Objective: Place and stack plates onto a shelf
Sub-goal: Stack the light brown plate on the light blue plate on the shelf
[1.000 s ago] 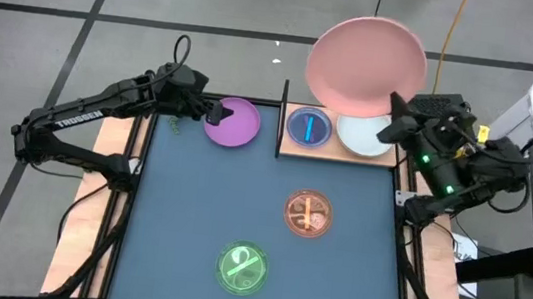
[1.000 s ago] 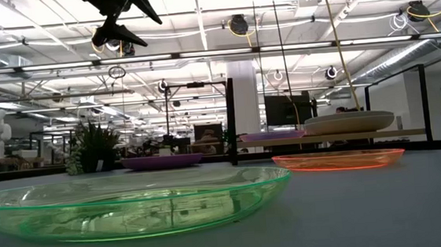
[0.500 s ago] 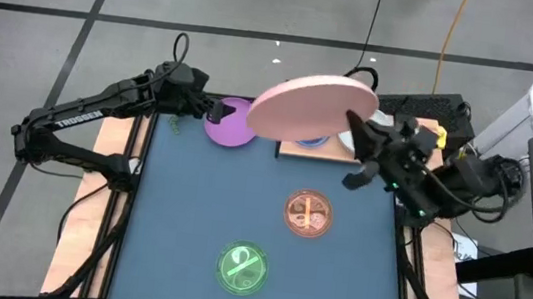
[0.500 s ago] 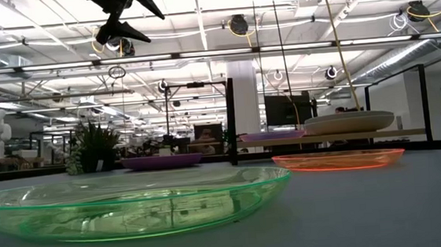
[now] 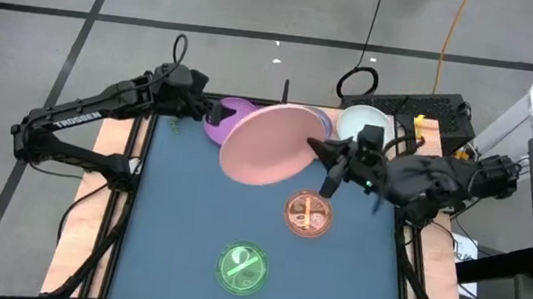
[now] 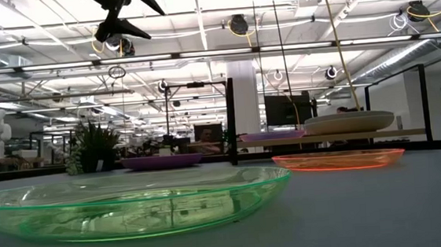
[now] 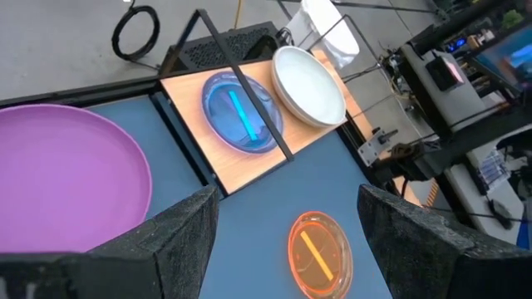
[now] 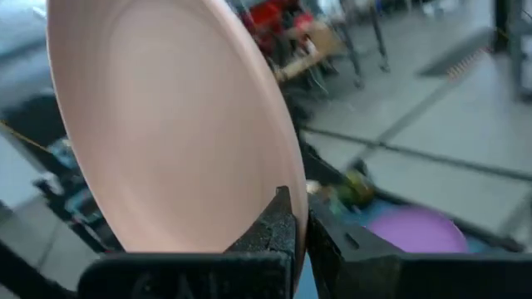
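- The right gripper [image 5: 330, 169] is clamped shut on the rim of the pink plate [image 5: 272, 143], holding it tilted in the air above the blue table [image 5: 188, 221].
- The plate hangs over the near-left corner of the shelf [image 7: 249, 154], covering part of it in the high view, and reaches out toward the purple plate [image 5: 233, 118].
- The shelf lies behind and just right of the held plate. Its long side runs left to right, and the black upright [image 7: 241, 87] stands at its left end.
- A blue plate [image 7: 241, 112] and a white plate [image 7: 309, 83] already sit side by side on the board, so my guess is the pink one must go on top of one of them.
- The right arm is the nearer one to the shelf.
- The left gripper [image 5: 212, 113] hovers at the purple plate's left edge, fingers [image 7: 179, 232] spread apart and holding nothing.
- The orange plate [image 5: 307, 215] and green plate [image 5: 242, 268] lie on the table, well clear of the shelf.
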